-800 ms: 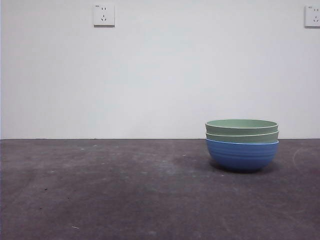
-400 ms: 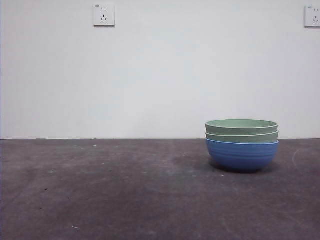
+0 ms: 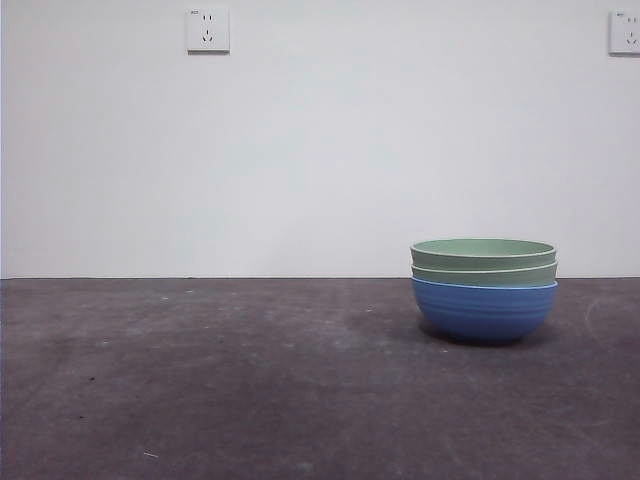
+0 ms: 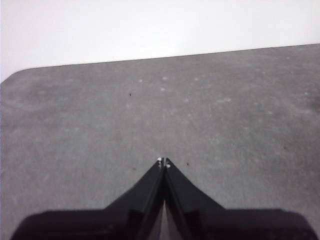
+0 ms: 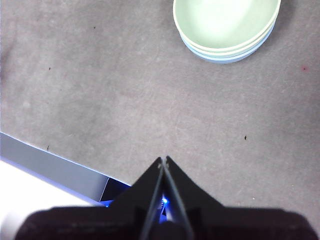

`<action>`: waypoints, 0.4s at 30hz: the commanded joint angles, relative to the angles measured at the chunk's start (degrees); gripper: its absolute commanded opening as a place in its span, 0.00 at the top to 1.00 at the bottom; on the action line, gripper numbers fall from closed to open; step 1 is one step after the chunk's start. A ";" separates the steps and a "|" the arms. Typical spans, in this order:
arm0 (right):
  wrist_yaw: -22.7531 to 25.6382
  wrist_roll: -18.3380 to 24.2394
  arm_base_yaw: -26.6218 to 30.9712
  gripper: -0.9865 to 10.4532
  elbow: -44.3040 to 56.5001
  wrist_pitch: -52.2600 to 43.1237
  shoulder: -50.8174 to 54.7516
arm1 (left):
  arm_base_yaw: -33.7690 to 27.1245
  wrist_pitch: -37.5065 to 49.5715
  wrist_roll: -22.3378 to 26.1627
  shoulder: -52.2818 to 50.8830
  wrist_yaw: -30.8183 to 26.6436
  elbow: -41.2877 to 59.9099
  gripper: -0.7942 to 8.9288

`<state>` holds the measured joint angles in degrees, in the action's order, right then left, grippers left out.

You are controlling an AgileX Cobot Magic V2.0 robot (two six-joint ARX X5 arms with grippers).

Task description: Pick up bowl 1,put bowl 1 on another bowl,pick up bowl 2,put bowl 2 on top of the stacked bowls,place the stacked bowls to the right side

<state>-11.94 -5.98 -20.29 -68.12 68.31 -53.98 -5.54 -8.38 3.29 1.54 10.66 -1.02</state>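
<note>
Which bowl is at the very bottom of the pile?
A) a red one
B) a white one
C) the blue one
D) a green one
C: in the front view the blue bowl sits on the table, with the two green bowls nested inside it.
</note>
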 commanded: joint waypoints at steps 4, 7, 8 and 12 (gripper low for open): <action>0.11 0.31 -0.07 0.91 0.44 -0.11 0.04 | -0.22 -1.51 -3.50 -1.44 0.28 0.79 0.92; 0.11 0.31 -0.07 0.91 0.44 -0.11 0.04 | -0.33 -1.51 -3.52 -1.44 -0.24 0.79 0.92; 0.11 0.31 -0.07 0.91 0.44 -0.11 0.04 | -0.35 -1.51 -3.52 -1.44 -0.15 0.79 0.92; 0.11 0.33 -0.07 0.91 0.44 -0.11 0.04 | -0.35 -1.51 -3.52 -1.44 -0.13 0.79 0.92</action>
<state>-11.94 -5.98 -20.29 -68.12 68.31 -53.98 -5.63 -9.85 0.34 0.25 10.66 -1.04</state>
